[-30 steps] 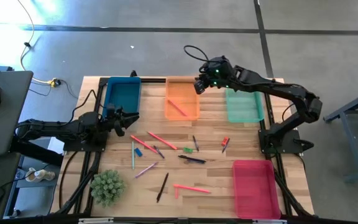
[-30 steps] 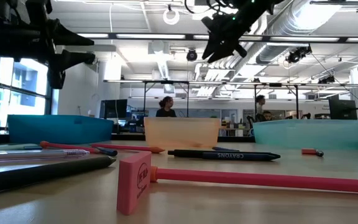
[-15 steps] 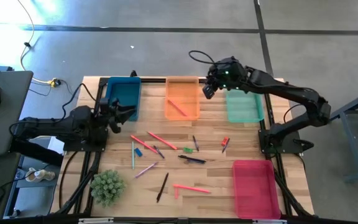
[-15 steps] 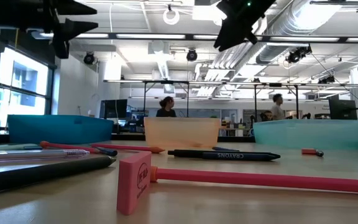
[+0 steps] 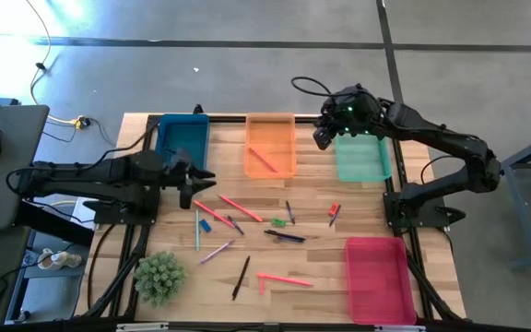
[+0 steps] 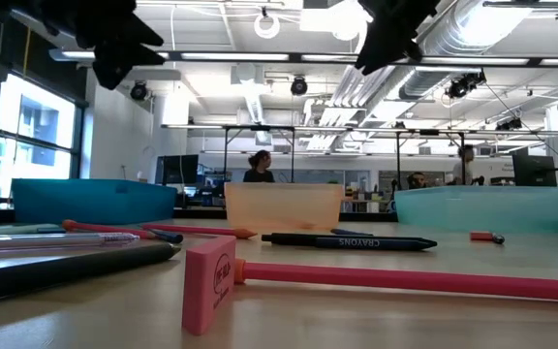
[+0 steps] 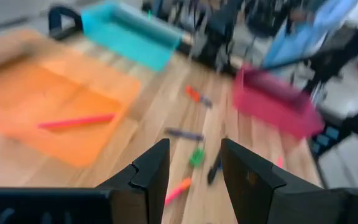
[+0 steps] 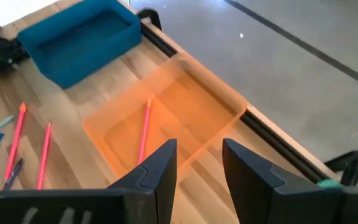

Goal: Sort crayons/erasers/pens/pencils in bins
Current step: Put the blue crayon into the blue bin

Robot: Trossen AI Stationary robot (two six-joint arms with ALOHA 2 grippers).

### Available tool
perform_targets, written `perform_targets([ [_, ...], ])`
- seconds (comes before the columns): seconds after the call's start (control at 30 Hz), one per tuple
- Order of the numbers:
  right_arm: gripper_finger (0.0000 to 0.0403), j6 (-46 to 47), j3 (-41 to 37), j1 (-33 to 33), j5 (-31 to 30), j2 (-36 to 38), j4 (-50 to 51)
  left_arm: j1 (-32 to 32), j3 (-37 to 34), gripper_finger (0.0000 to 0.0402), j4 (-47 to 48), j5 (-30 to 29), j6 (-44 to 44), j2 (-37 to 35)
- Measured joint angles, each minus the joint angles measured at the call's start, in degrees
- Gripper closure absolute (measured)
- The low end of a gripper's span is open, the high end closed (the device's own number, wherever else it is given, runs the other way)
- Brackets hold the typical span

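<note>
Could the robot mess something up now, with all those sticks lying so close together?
Maybe. The left end effector hangs open above the salmon-pink sticks and a blue eraser; they lie so close that it might grab two at once or knock one aside. The right end effector hangs open and empty between the orange bin and the teal-green bin, so a careless swing might bump a rim.

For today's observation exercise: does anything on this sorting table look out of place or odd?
One thing stands out: a small spiky green plant sits on the table's near left corner, unrelated to the stationery. Otherwise only the orange bin holds anything, one pink stick; the remaining items lie scattered mid-table, unsorted, not spilled.
</note>
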State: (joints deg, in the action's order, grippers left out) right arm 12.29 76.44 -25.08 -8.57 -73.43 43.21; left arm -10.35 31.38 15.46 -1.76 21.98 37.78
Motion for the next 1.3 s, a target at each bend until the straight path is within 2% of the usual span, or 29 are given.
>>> perform_targets([
  [0.37,0.0282,0.7,0.0,0.0,0.0,0.0,1.0,0.0,9.0,0.0271,9.4,5.6,-7.9,13.9],
  [0.53,0.0282,0.7,0.0,0.0,0.0,0.0,1.0,0.0,14.3,0.0271,14.4,5.7,-11.3,21.0],
  [0.7,0.0282,0.7,0.0,0.0,0.0,0.0,1.2,0.8,17.6,0.0271,14.7,5.7,-15.4,27.7],
  [1.07,0.0282,1.0,0.0,0.0,-0.1,0.0,1.7,6.1,23.6,0.0271,14.9,5.6,-20.3,41.2],
  [1.3,0.0282,1.4,0.0,0.0,-0.2,0.0,1.7,9.5,26.6,0.0271,17.7,2.6,-23.2,48.6],
])
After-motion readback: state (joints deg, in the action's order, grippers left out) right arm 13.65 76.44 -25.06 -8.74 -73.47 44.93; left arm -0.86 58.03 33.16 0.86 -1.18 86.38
